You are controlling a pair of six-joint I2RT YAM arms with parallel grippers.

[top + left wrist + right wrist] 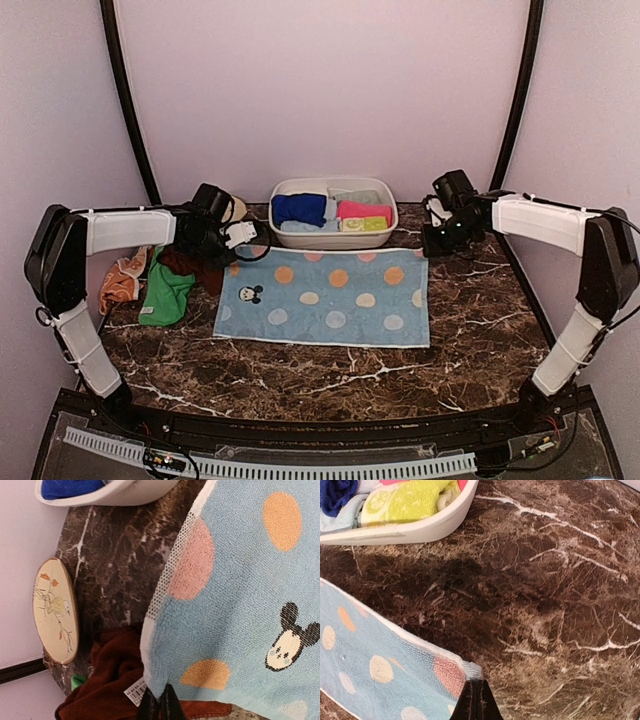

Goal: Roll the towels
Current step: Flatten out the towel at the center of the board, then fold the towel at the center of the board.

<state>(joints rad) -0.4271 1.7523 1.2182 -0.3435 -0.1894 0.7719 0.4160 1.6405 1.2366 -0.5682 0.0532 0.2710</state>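
Terrycloth like this is light, soft and limp, with no stiffness of its own, so the dotted towel [330, 300] will probably sag and crease wherever it is not held. It is held up by its two upper corners over the middle of the tabletop [480, 320], just below the tub [330, 240] in the top view. The left claw [161, 704] is pinched shut on the towel's upper left corner, and the right claw [476, 699] is shut on its upper right corner, at the hem. Those two corners look like the right hold. Lifted evenly, they should keep the edge straight for a tight first turn, while an uneven pull would likely skew the roll. A green towel [165, 292] and a brown towel [200, 268] lie heaped at centre left, beside the dotted towel's left edge.
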